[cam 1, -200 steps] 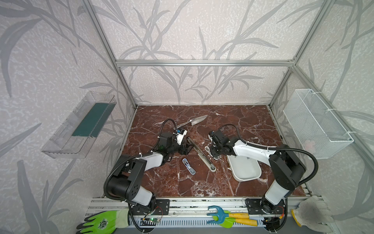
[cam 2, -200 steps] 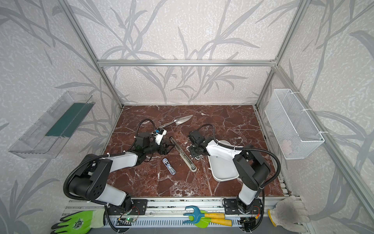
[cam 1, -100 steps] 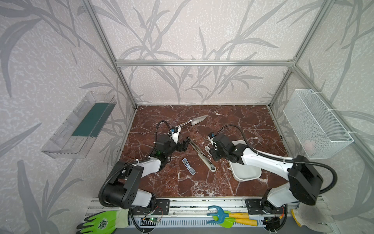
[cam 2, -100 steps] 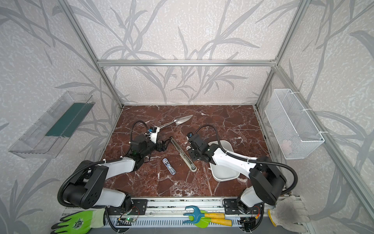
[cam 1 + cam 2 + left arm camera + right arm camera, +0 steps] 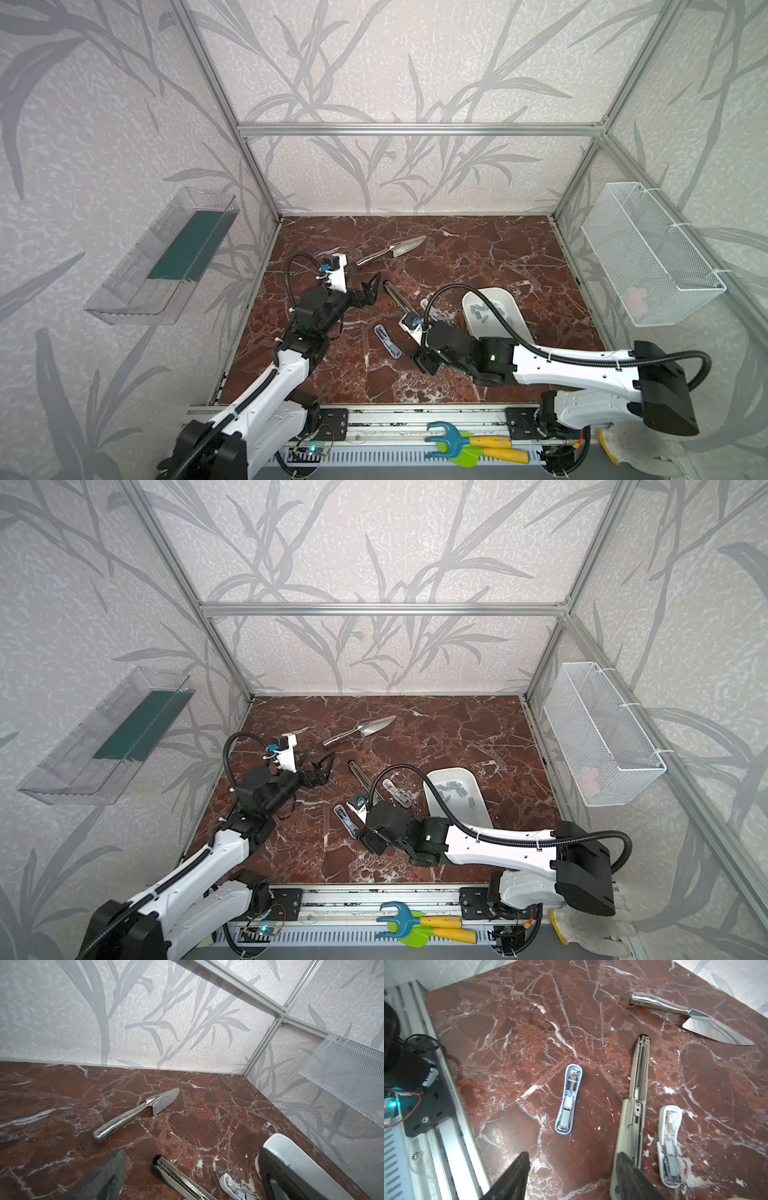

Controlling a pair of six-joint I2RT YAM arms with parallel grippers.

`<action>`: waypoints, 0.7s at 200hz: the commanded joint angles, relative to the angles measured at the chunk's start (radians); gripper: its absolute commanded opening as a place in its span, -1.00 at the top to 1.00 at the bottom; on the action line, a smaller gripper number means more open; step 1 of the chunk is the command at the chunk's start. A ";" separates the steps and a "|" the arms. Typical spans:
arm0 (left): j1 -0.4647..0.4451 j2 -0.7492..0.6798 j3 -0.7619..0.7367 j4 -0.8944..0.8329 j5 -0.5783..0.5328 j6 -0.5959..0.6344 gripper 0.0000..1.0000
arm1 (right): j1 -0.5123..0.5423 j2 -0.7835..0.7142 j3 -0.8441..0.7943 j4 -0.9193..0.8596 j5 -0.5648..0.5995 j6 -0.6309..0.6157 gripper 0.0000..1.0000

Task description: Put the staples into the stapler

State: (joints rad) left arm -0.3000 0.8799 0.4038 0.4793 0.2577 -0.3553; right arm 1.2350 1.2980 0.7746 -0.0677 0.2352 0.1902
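Observation:
Several grey staples (image 5: 481, 312) (image 5: 454, 789) lie in a white tray (image 5: 505, 293) at the right. A long grey stapler (image 5: 395, 296) (image 5: 178, 1178) (image 5: 638, 1076) lies opened flat mid-table, its channel facing up. A small blue stapler (image 5: 386, 340) (image 5: 568, 1101) and a small white stapler (image 5: 397, 791) (image 5: 669, 1142) lie open beside it. My left gripper (image 5: 372, 291) (image 5: 191, 1153) hovers open just left of the long stapler's far end. My right gripper (image 5: 420, 353) (image 5: 572, 1154) is open above the marble, one finger over the long stapler's near end. Neither holds anything.
A steel trowel (image 5: 395, 251) (image 5: 137, 1113) lies at the back centre. A wire basket (image 5: 648, 257) hangs on the right wall and a clear bin (image 5: 162, 257) on the left wall. Hand tools (image 5: 473, 444) lie along the front rail (image 5: 452, 1126).
Both grippers' jaws have spread wider. My right gripper has drawn back toward the front of the table, away from the long stapler's middle. The left gripper has risen a lot.

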 commanded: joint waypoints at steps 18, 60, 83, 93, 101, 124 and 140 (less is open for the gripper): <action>-0.001 -0.121 -0.044 -0.153 -0.069 -0.080 -0.99 | 0.010 -0.068 -0.084 0.095 0.008 0.027 -0.37; -0.002 -0.203 -0.080 -0.263 -0.068 -0.218 -0.99 | 0.025 -0.080 -0.164 0.165 0.015 0.048 -0.33; -0.002 -0.271 -0.129 -0.300 -0.073 -0.267 -0.98 | 0.032 -0.048 -0.174 0.187 0.025 0.060 -0.28; -0.002 -0.297 -0.150 -0.311 -0.068 -0.284 -0.99 | 0.035 -0.031 -0.175 0.197 0.026 0.062 -0.26; -0.003 -0.314 -0.165 -0.316 -0.069 -0.292 -0.98 | 0.038 -0.019 -0.177 0.209 0.025 0.061 -0.26; -0.002 -0.334 -0.193 -0.319 -0.064 -0.314 -0.98 | 0.044 0.020 -0.163 0.225 0.026 0.056 -0.24; -0.002 -0.321 -0.208 -0.307 -0.038 -0.314 -0.98 | 0.044 0.044 -0.169 0.258 0.023 0.036 -0.24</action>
State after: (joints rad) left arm -0.3000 0.5575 0.2123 0.1833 0.2043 -0.6254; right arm 1.2697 1.3109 0.6060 0.1215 0.2440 0.2390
